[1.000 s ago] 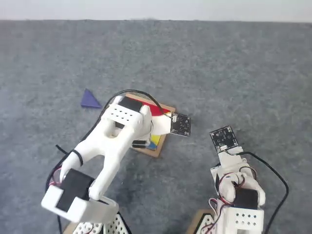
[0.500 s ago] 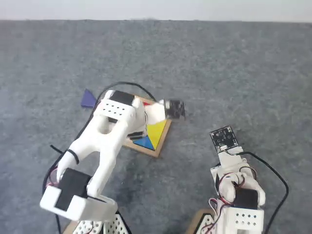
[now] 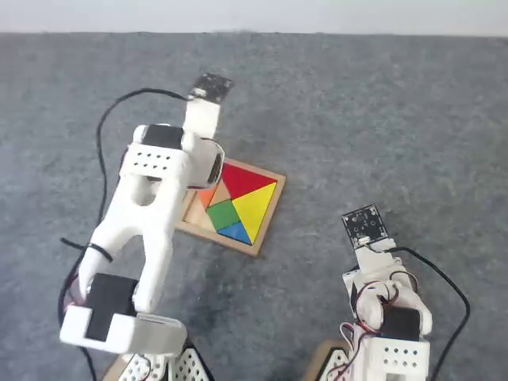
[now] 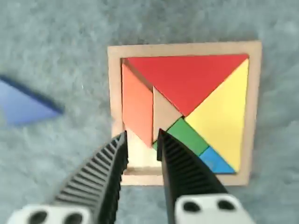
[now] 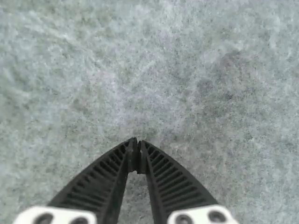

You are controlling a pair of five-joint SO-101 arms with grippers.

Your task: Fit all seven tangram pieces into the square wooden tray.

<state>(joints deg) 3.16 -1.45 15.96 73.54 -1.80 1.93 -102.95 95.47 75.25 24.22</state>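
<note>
In the high view, the left side of the tray [image 3: 270, 216] is overhung by the left arm [image 3: 147, 230], and open carpet [image 3: 357, 143] is seen along its other sides. The unfilled corner slot [image 4: 141, 156] is partly covered by the slightly parted left gripper [image 4: 142, 135].

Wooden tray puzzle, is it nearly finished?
Nearly. Six coloured pieces already sit in the square wooden tray. The left gripper, open and empty, hangs over the tray's bare corner. One blue triangle piece lies outside on the grey carpet, not yet placed.
</note>
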